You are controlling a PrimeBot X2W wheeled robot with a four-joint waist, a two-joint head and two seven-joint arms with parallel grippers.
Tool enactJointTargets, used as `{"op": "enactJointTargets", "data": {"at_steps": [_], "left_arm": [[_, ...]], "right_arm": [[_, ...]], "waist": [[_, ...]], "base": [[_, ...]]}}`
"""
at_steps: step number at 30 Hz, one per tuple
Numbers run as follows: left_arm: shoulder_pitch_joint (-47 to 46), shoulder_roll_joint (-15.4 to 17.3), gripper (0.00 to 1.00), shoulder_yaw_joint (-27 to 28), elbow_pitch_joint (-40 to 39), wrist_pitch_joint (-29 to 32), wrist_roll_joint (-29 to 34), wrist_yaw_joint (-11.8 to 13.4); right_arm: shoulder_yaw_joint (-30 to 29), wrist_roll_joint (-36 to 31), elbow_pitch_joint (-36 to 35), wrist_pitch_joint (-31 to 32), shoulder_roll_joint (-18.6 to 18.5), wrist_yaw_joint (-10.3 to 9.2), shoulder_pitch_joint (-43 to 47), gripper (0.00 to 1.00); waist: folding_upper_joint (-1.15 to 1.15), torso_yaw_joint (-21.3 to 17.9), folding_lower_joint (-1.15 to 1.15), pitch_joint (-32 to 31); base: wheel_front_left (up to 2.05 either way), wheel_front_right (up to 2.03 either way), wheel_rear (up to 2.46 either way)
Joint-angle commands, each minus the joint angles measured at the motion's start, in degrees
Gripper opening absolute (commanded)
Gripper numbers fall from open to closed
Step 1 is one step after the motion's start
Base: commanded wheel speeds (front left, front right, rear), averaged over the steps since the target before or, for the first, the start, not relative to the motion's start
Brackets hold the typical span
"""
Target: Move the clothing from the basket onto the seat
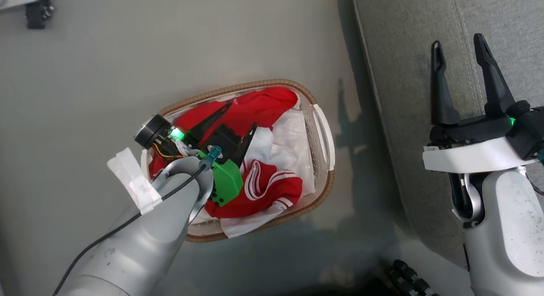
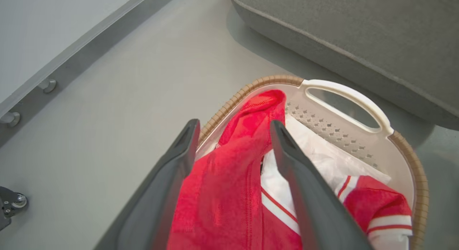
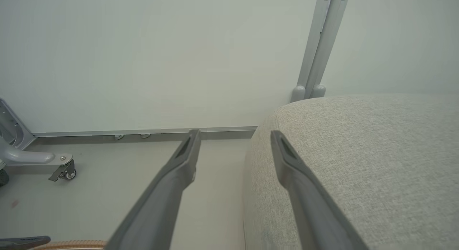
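The oval cream basket [image 1: 324,130] [image 2: 380,125] with its brown woven rim stands on the floor left of the seat [image 1: 416,96] [image 2: 358,34] [image 3: 376,164]. Red clothing [image 1: 255,107] [image 2: 222,192] with white trim lies bunched inside, over the white liner [image 1: 293,134] [image 2: 322,155]. My left gripper [image 1: 243,116] [image 2: 233,130] is open, reaching down into the basket with a fold of red cloth between its fingers [image 2: 172,171]. My right gripper [image 1: 458,44] [image 3: 235,138] hangs open and empty over the seat's left edge.
Grey floor surrounds the basket. A wall with a metal skirting rail [image 3: 143,132] runs beyond it, and a wheeled stand leg with a castor [image 3: 62,171] stands at the left. A dark wheel [image 1: 408,279] of my base shows at the bottom.
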Motion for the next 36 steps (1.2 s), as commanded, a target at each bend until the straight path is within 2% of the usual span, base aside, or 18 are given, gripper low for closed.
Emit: {"op": "enactJointTargets", "data": {"at_steps": [1,9,18,19,20,22,23,36], "left_arm": [[-2.2,0.6,1.0,-1.4,1.1,0.0,-1.0,-0.2],[-8.2,1.2,1.0,-7.9,6.1,0.0,-2.7,-0.2],[-13.4,2.1,1.0,-9.5,14.8,1.9,-3.6,0.5],[-13.5,1.8,0.87,-9.3,15.6,2.1,-3.9,0.7],[-13.6,1.5,0.47,-9.0,16.4,2.1,-4.3,0.8],[-13.6,0.9,0.13,-8.3,17.3,1.8,-5.2,0.8],[-13.5,0.8,0.0,-8.2,17.6,1.7,-5.4,0.8],[-9.1,-1.4,0.0,-7.0,17.0,0.0,-9.1,0.6]], "right_arm": [[0.3,0.8,-0.6,-0.1,-0.1,-0.01,-1.0,1.0],[1.5,3.4,-1.4,-0.1,-0.1,-0.01,-1.8,1.0],[2.6,4.8,-1.3,-0.1,-0.1,-0.01,-2.3,1.0],[2.7,4.9,-1.2,-0.1,-0.1,-0.01,-2.3,1.0],[2.7,5.0,-1.1,-0.1,-0.1,-0.01,-2.2,1.0],[2.8,5.1,-0.9,-0.1,-0.1,-0.01,-2.0,1.0],[2.9,5.1,-0.9,-0.1,-0.1,-0.01,-1.9,1.0],[3.3,3.1,1.0,-0.1,-0.1,-0.01,0.5,1.0]], "waist": [[0.0,-6.4,-0.01,8.2],[0.0,-9.1,-0.01,11.5],[0.0,-10.2,-0.01,12.9],[0.0,-10.2,-0.01,12.9],[0.0,-10.2,-0.01,12.8],[0.0,-10.1,-0.01,12.6],[0.0,-10.0,-0.01,12.4],[0.0,-7.6,-0.01,5.1]], "base": [[0.0,0.0,0.0],[0.0,0.0,0.0],[0.0,0.0,0.0],[0.0,0.0,0.0],[0.0,0.0,0.0],[0.0,0.0,0.0],[0.0,0.0,0.0],[0.0,0.0,0.0]]}}
